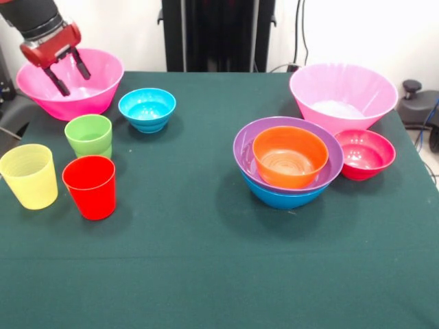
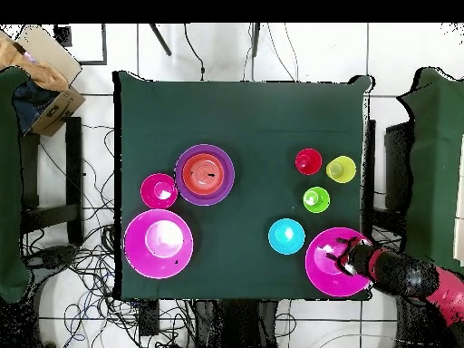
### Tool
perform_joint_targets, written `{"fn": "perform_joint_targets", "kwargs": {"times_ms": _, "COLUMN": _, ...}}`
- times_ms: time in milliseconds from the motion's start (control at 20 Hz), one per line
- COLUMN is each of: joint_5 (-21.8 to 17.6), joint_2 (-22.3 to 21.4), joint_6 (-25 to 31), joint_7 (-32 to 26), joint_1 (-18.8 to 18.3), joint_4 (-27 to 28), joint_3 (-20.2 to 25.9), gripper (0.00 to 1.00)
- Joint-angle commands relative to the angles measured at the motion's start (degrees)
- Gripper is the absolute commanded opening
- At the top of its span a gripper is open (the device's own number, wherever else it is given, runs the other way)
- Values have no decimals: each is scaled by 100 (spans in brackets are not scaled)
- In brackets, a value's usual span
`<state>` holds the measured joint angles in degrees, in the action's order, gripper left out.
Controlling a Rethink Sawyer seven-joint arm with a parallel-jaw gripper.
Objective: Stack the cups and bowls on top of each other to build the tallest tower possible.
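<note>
My gripper (image 1: pixel 70 75) hangs open over a large pink bowl (image 1: pixel 41 92) at the table's corner, its fingers reaching into the bowl's mouth; from overhead the gripper (image 2: pixel 343 256) sits over that bowl (image 2: pixel 319 265). Beside it are a small cyan bowl (image 1: pixel 147 108), a green cup (image 1: pixel 89 136), a yellow cup (image 1: pixel 29 175) and a red cup (image 1: pixel 90 186), all upright and apart. The tower is an orange bowl (image 1: pixel 290 156) nested in a purple bowl (image 1: pixel 245 140) on a blue bowl (image 1: pixel 281 199). A second pink bowl (image 1: pixel 343 96) and a crimson bowl (image 1: pixel 364 153) stand next to it.
Dark green cloth (image 1: pixel 206 260) covers the table, with open cloth between the two groups and along the near edge. Overhead, a cardboard box (image 2: pixel 41 77) and cables (image 2: pixel 100 299) lie on the floor off the table.
</note>
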<state>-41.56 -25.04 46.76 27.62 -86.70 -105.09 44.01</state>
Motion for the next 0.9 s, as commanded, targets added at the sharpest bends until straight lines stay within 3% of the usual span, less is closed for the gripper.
{"fn": "perform_joint_targets", "kwargs": {"times_ms": 50, "joint_5": -409, "joint_2": 663, "joint_6": 771, "joint_7": -2201, "joint_1": 58, "joint_4": 1030, "joint_3": 123, "gripper": 100}}
{"fn": "perform_joint_targets", "kwargs": {"times_ms": 600, "joint_5": -509, "joint_2": 1266, "joint_6": 680, "joint_7": -2658, "joint_1": 1, "joint_4": 1495, "joint_3": 21, "gripper": 100}}
{"fn": "perform_joint_targets", "kwargs": {"times_ms": 900, "joint_5": -495, "joint_2": 1225, "joint_6": 605, "joint_7": -2647, "joint_1": -3, "joint_4": 1425, "joint_3": 8, "gripper": 100}}
